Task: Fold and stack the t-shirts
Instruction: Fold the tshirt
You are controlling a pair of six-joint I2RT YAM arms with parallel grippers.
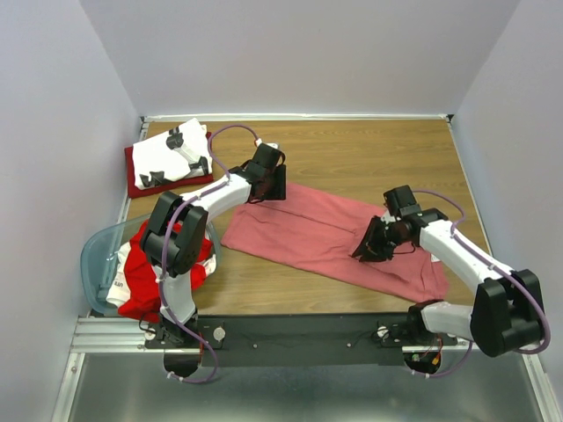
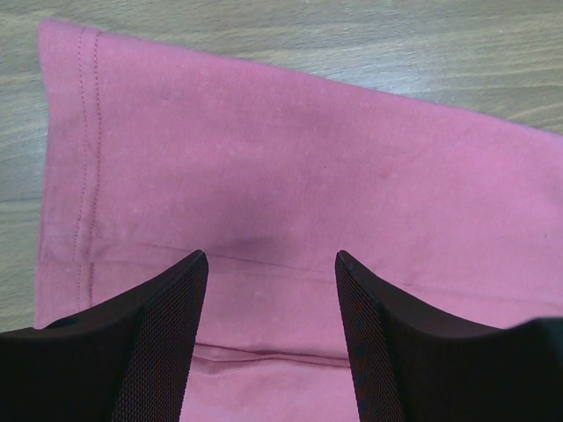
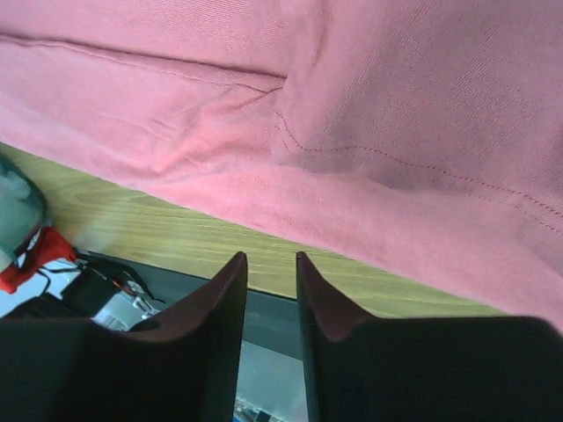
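Observation:
A large salmon-pink t-shirt (image 1: pixel 325 237) lies folded into a long band across the middle of the table. My left gripper (image 1: pixel 271 186) is open and empty just above the band's far left end; in the left wrist view (image 2: pixel 268 257) its fingers straddle a fold line on the pink cloth (image 2: pixel 290 167). My right gripper (image 1: pixel 364 251) hovers over the band's near edge, right of middle. In the right wrist view (image 3: pixel 271 257) its jaws stand a narrow gap apart with nothing between them, beside the pink cloth (image 3: pixel 378 114).
A white shirt with black prints (image 1: pixel 171 151) lies folded on a dark red shirt (image 1: pixel 139 182) at the back left corner. A translucent pale-blue tub (image 1: pixel 97 255) at the left front holds bright red and white shirts (image 1: pixel 145 272). Grey walls enclose the table.

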